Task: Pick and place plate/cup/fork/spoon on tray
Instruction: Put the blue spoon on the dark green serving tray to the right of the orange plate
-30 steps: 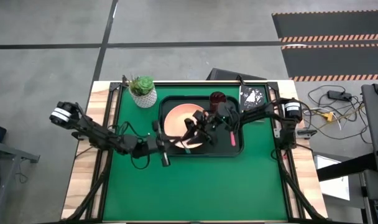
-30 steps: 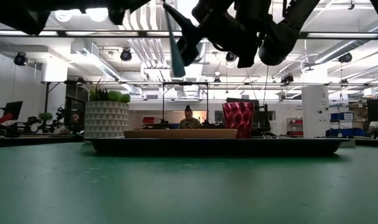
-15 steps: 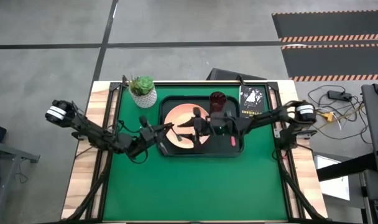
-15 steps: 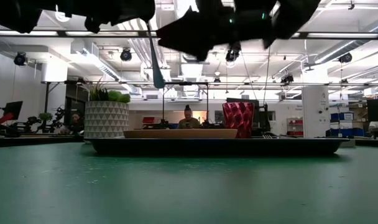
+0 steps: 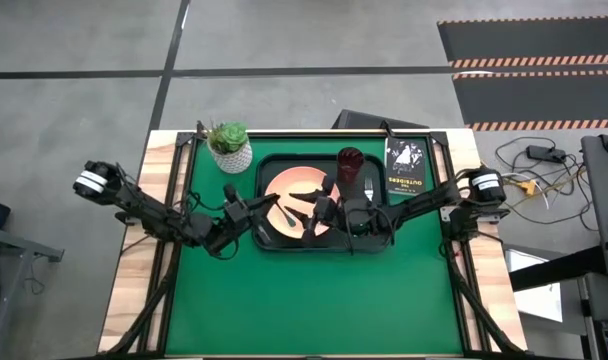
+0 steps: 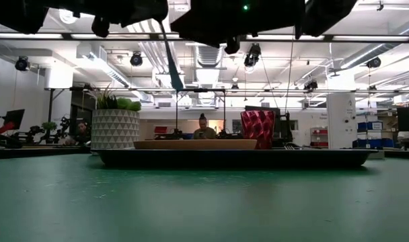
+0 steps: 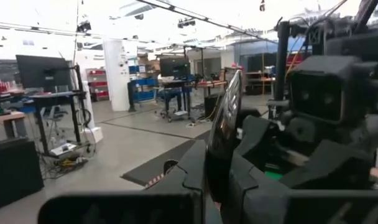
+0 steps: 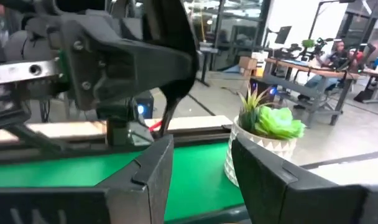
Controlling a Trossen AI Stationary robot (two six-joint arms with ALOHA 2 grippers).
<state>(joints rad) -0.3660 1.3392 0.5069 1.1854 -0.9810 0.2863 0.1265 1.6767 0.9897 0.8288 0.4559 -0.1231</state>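
Note:
The dark tray point(image 5: 267, 238) lies at the table's far middle with the salmon-pink plate point(image 5: 284, 188) and the maroon cup point(image 5: 350, 160) on it. The fork's metal end point(image 5: 372, 184) shows beside the cup, and the rest is under my right arm. My left gripper point(image 5: 268, 208) hovers at the plate's left edge, shut on the spoon point(image 6: 171, 60). My right gripper point(image 5: 302, 206) is open over the plate and faces the left one, with nothing between its fingers point(image 8: 153, 180). My left gripper pinches the spoon between its two fingers just below the dark bowl point(image 7: 216, 177). The bowl point(image 7: 225, 115) stands up above the fingers, edge-on. The light blue handle point(image 6: 172, 67) hangs slanting down below the gripper. The spoon is lifted clear of tray and plate.
A white pot with a green plant point(image 5: 230, 147) stands at the tray's far left corner. A small black booklet point(image 5: 406, 166) lies to the right of the tray. Green mat point(image 5: 314, 300) stretches between the tray and the near edge.
My left gripper has swung level from the tray's near left corner toward the plate's left edge, turning the spoon with it. My right arm has swung toward the near edge, over the fork. Its gripper has rolled about its axis, stays open and now points left at the other gripper.

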